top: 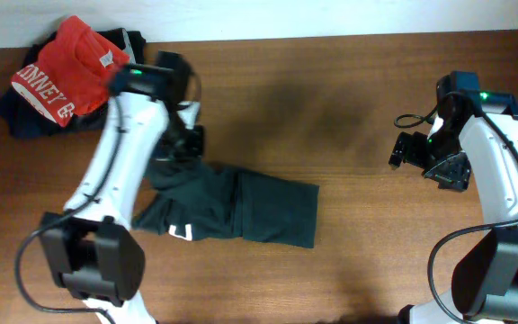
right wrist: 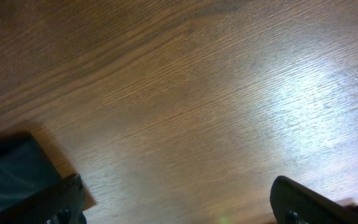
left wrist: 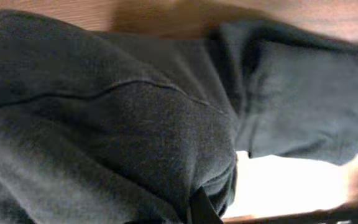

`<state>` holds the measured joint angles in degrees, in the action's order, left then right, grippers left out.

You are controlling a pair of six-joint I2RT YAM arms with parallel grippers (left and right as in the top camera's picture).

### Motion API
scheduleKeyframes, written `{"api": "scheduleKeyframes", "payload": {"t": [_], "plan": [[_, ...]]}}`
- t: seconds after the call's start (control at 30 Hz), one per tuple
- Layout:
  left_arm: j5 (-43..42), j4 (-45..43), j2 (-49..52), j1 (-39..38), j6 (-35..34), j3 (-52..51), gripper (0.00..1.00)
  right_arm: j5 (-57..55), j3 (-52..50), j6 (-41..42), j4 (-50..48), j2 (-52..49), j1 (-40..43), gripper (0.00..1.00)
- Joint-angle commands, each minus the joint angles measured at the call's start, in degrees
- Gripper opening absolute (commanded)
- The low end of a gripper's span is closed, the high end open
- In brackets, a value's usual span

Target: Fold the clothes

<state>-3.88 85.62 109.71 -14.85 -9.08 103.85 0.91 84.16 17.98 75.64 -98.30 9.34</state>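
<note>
Two pincers: left pincer point(top: 183, 151) clenched on the far-left edge of the crumpled charcoal soft-fabric T-shirt point(top: 259, 211) lying on the brown wooden surface point(top: 349, 108); right pincer point(right wrist: 176, 186) released, well right of the shirt. Lift slowly, pull taut, don't bunch.

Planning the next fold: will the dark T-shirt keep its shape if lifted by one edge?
Probably not: the dark T-shirt lies in soft, rumpled folds, so it should droop. Its matte knit likely isn't slippery. Pushed, it would probably bunch.
</note>
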Motion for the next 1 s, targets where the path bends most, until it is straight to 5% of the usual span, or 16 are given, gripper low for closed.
{"api": "scheduleKeyframes", "payload": {"t": [0.0,0.27,0.47,0.6,0.63,0.67,0.7,0.97], "plan": [[0.5,-3.1,-0.5,-5.2,-0.8,-1.9,0.01,-0.1,0.7,-0.2,0.0,0.5,0.0,0.99],[3.3,-4.0,-0.5,-5.6,-1.2,-2.6,0.01,-0.1,0.7,-0.2,0.0,0.5,0.0,0.99],[8.6,-4.2,-0.4,5.5,-1.6,-2.7,0.01,-0.1,0.7,-0.2,0.0,0.5,0.0,0.99],[9.5,-9.2,-0.4,13.7,-1.6,-6.5,0.31,-0.1,0.7,-0.2,0.0,0.5,0.0,0.98],[9.5,-11.3,-0.4,15.0,-1.6,-8.5,0.49,-0.1,0.7,-0.2,0.0,0.5,0.0,0.99],[9.5,-14.5,-0.4,16.2,-1.6,-11.3,0.87,-0.1,0.7,-0.2,0.0,0.5,0.0,0.99],[9.5,-16.5,-0.4,17.1,-1.6,-13.0,0.99,-0.1,0.7,-0.2,0.0,0.5,0.0,0.99],[7.1,-18.7,1.2,22.6,2.4,-16.7,0.99,-0.1,0.7,-0.2,0.0,0.5,0.0,0.99]]}}
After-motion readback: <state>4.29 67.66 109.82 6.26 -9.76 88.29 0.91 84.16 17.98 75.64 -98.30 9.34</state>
